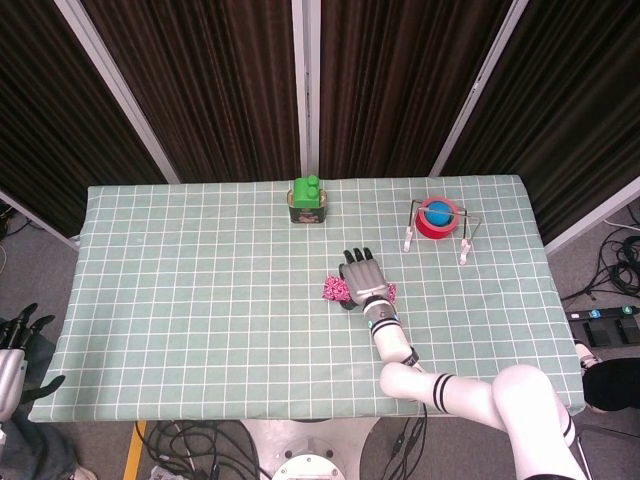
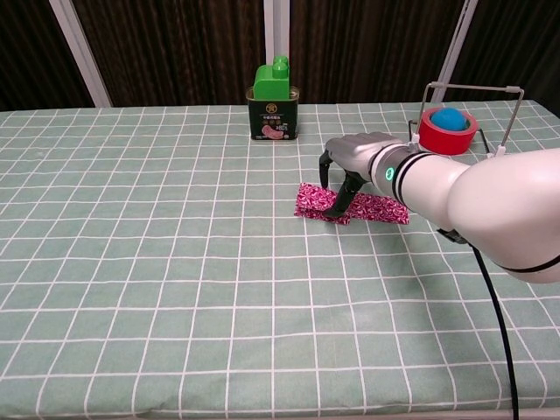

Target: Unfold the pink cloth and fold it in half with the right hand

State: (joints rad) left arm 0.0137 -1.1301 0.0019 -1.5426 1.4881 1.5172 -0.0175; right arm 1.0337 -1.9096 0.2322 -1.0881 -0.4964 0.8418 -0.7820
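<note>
The pink patterned cloth (image 1: pixel 333 290) (image 2: pixel 378 208) lies as a narrow strip in the middle of the green checked table (image 1: pixel 200 280). My right hand (image 1: pixel 362 277) (image 2: pixel 352 156) arches over the strip's left end. Its thumb and fingers pinch a folded-over flap that lies low on the strip, and the palm hides the middle of the cloth in the head view. My left hand (image 1: pixel 14 345) hangs off the table's near left corner with its fingers apart, holding nothing.
A black can with a green block on top (image 1: pixel 307 200) (image 2: pixel 274 103) stands at the back centre. At the back right, a red tape roll with a blue ball (image 1: pixel 437 217) (image 2: pixel 446 128) sits under a wire frame.
</note>
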